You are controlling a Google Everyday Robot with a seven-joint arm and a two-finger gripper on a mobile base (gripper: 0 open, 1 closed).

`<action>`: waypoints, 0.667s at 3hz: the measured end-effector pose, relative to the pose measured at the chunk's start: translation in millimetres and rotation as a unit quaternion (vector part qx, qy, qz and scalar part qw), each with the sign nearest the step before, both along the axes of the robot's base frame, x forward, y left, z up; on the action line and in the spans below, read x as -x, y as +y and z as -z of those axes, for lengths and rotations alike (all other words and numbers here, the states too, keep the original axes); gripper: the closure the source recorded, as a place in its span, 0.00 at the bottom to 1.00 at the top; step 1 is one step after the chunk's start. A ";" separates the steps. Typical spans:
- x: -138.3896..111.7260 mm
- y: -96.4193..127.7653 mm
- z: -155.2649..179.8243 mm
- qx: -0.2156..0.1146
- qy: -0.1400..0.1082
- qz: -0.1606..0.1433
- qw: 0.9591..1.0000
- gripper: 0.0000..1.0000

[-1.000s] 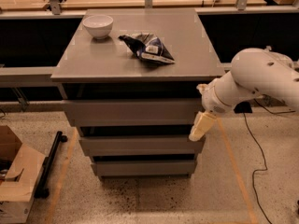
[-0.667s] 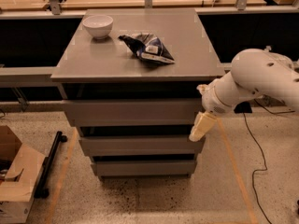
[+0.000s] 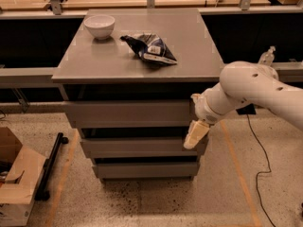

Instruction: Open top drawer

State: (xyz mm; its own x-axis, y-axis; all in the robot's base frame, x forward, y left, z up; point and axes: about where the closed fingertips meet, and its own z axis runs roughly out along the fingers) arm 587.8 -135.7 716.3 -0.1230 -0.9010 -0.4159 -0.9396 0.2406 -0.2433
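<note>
The top drawer (image 3: 130,113) is sitting directly under the tabletop (image 3: 94,60), apparently closed. The gripper (image 3: 195,134) is hanging at the right end of the drawer's front, and it is open, holding nothing. The gripper should be catching the front's edge and pulling straight outward, keeping level. The drawer front is showing as a wide, plain matte grey panel with no handle.

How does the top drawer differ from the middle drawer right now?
The top drawer has a wider, taller front than the middle drawer. The gripper hangs at the right end, below the top drawer's corner and overlapping the middle drawer's front. Both are plain grey, with no handles.
</note>
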 end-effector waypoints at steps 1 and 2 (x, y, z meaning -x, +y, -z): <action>-27.2 5.5 13.0 -0.009 -0.018 -0.003 1.000 0.00; -57.7 7.5 21.4 -0.016 -0.031 -0.009 0.999 0.00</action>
State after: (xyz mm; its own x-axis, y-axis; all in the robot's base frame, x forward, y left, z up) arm 645.5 -128.2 694.8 -0.0796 -0.8886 -0.4518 -0.9272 0.2325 -0.2938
